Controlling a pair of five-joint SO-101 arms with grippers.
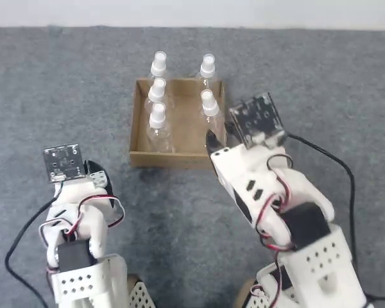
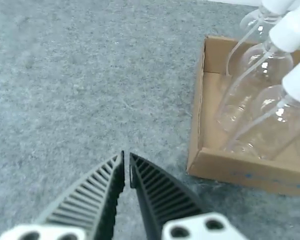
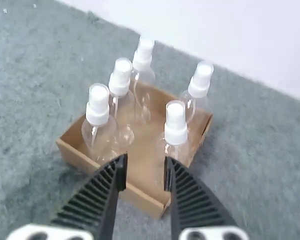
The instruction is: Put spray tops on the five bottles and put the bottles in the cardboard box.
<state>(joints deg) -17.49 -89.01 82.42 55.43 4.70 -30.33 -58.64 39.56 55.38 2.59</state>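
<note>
The cardboard box (image 1: 170, 157) sits at the middle of the grey carpet. Five clear bottles with white spray tops stand upright in it: three in a left column (image 1: 157, 119) (image 1: 156, 92) (image 1: 158, 65) and two on the right (image 1: 208, 104) (image 1: 207, 66). My right gripper (image 1: 212, 142) hovers at the box's near right corner, nearly shut with nothing between its fingers; in the right wrist view the gripper (image 3: 144, 167) frames the box (image 3: 72, 150) and the nearest right bottle (image 3: 176, 125). My left gripper (image 2: 126, 159) is shut and empty, over carpet left of the box (image 2: 250, 170).
Grey carpet (image 1: 64, 83) spreads around the box, with a white wall strip (image 1: 192, 13) at the far edge. A black cable (image 1: 346, 173) runs along the right arm. Open carpet lies left and right of the box.
</note>
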